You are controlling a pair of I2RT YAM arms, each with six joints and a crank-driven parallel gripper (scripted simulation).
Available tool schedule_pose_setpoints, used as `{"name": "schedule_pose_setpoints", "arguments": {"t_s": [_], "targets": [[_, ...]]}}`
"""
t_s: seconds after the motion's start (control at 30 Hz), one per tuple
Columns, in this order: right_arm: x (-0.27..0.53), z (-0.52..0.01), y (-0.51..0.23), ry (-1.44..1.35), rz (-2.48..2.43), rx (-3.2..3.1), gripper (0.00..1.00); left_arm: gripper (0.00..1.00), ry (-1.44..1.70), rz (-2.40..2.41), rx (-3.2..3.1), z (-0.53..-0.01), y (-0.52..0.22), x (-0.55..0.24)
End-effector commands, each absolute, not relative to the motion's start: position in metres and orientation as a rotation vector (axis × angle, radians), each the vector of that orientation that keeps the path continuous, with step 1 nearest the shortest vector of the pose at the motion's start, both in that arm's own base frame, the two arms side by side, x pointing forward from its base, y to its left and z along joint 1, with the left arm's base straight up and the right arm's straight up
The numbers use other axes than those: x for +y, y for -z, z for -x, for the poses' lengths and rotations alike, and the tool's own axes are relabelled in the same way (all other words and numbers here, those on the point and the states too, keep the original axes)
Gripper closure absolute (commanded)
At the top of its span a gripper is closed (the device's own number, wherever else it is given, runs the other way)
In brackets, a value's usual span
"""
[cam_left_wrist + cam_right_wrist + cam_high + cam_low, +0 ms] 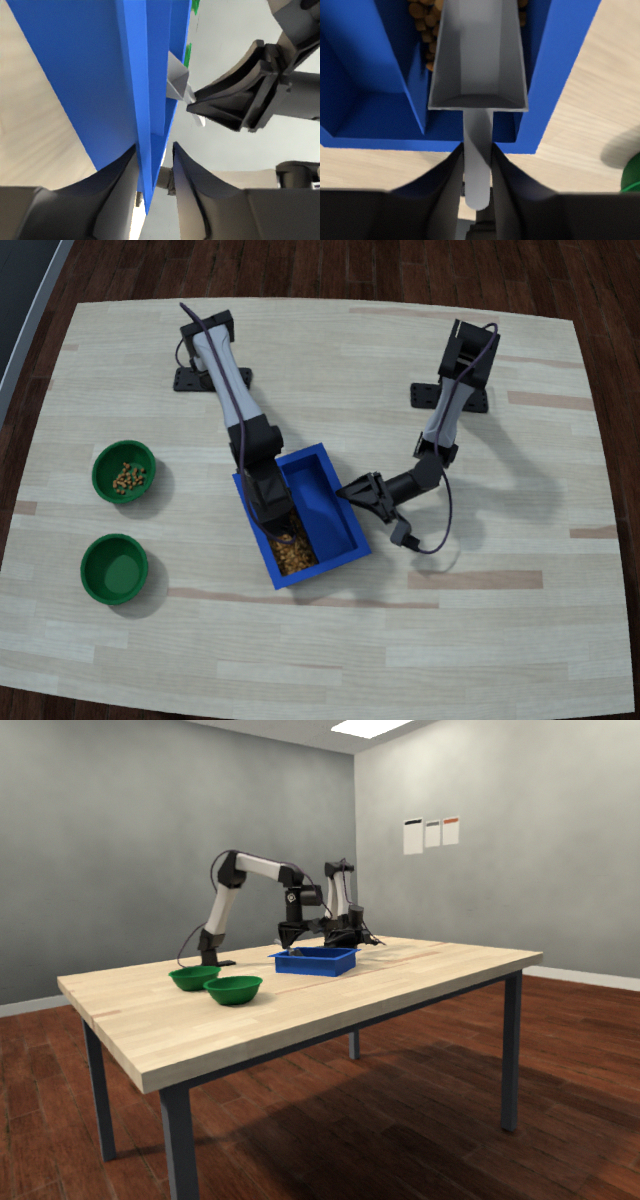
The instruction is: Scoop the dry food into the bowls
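"What's the room like?"

"Grey walls, a red-brown plank floor, and a pale wooden desk carrying everything."

"And the box?"

"The blue box sits flat on the desk. A divider splits it, with brown food in one compartment."

"Where's the scoop?"

"The grey scoop is at the food side, its handle reaching out over the box's end wall. The part of its inside I can see is bare; the front end is cut off in the wrist view."

"Who has it?"

"The right end effector, closed on that handle."

"And the other one?"

"The left end effector is partly open, gripping nothing. It's at the long wall on the side away from the bowls, with the rim showing between its fingers in its own wrist view. I can't tell whether it touches."

"How are the bowls doing?"

"Both green, both upright, apart from each other and from the box. The back bowl, nearer the arm bases, holds well over ten pieces. The front bowl is empty."
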State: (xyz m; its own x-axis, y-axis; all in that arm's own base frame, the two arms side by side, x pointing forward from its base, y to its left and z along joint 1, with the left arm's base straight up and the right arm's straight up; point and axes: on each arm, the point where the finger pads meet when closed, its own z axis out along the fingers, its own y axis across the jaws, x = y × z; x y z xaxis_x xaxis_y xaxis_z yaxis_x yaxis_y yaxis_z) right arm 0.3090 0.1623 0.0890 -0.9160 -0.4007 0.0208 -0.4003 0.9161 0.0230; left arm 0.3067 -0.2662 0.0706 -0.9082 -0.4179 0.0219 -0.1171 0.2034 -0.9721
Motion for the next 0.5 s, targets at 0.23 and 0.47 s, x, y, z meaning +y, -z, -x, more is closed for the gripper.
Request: {"name": "schedule_pose_setpoints", "arguments": {"t_s": [0.23, 0.47], "targets": [[0.167, -0.325, -0.119, 0.111, -0.67, -3.159, 1.0, 0.73, 1.812, 0.416, 2.14, -0.317, -0.107, -0.276], [0.161, -0.321, -0.121, 0.184, -0.666, -3.12, 1.0, 0.73, 1.811, 0.421, 2.132, -0.319, -0.111, -0.277]]}}
